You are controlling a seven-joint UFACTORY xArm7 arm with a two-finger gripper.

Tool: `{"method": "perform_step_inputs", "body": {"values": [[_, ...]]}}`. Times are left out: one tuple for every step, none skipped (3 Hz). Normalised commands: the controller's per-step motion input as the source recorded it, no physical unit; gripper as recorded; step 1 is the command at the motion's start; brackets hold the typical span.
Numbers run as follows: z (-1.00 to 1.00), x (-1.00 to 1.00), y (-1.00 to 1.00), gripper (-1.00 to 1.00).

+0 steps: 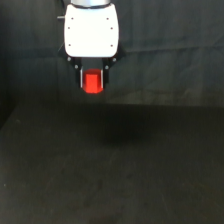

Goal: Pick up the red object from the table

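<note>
on the exterior view's left there is only the dark wrinkled cloth backdrop (25, 55) above and the flat matte black surface (45, 170) below it. moving toward the middle, the white gripper body (91, 30) hangs down from the top edge, and below it the gripper (92, 80) has its two dark jaws clamped on the red object (92, 82), one on each side of it. the small red-orange block sits between them, its lower end showing just below the jaw tips, and it appears well clear of the surface, held in front of the backdrop rather than resting on anything. a faint darker patch on the surface beneath may be its shadow, though the frame is too blurred to be sure. farther to the exterior view's right there is only more backdrop and more bare black surface. judging from this, the pick looks essentially made, and the risk from here is losing the block: it is narrow and plain-sided, so if the jaws bear on edges of the hexagon rather than on flat faces, it could twist or slide out during any quick motion. how much of the block lies inside the grip is hard to tell, and a shallow hold would make a drop more likely.
</note>
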Motion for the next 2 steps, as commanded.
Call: {"method": "perform_step_inputs", "body": {"values": [[0.1, -0.02, -0.07, -0.79], [0.03, -0.02, 0.04, -0.7]]}}
